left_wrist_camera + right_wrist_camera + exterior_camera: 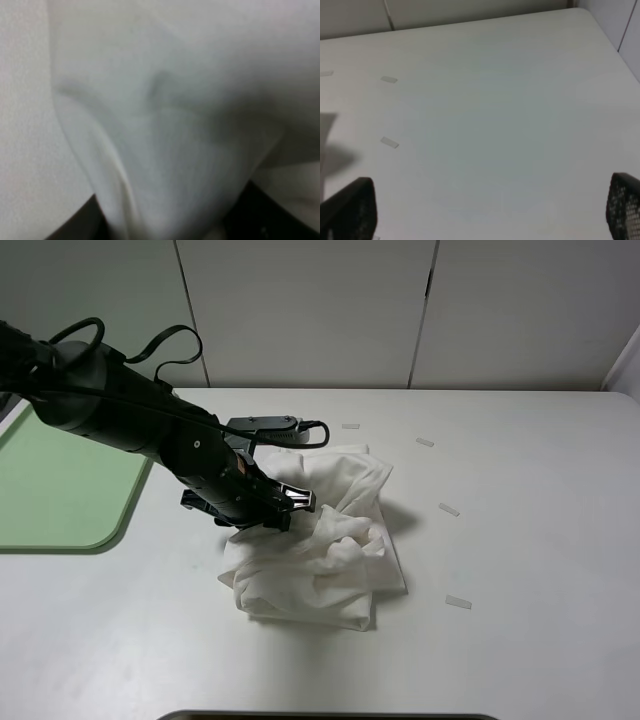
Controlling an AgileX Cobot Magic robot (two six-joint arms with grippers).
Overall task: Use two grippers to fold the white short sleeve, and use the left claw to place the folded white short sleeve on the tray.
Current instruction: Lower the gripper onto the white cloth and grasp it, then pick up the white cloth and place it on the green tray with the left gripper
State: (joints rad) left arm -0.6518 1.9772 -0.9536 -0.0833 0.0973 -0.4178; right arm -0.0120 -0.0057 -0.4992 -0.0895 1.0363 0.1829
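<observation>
The white short sleeve (320, 540) lies folded into a rumpled bundle at the middle of the table. My left claw (291, 504) reaches in from the left and presses into the bundle's upper left part. In the left wrist view a ridge of the white cloth (165, 150) is bunched between the dark fingers (92, 222), so my left gripper (175, 222) is closing on it. My right gripper (490, 210) is out of the exterior high view; its two black fingers (350, 210) stand wide apart over bare table, open. The light-green tray (60, 490) sits at the left edge.
Small white tape strips (448, 509) lie scattered on the table right of the shirt, two of them as tape strips (389, 142) in the right wrist view. The left arm's black cable (165, 340) loops above it. A dark edge (330, 716) shows at the table's front.
</observation>
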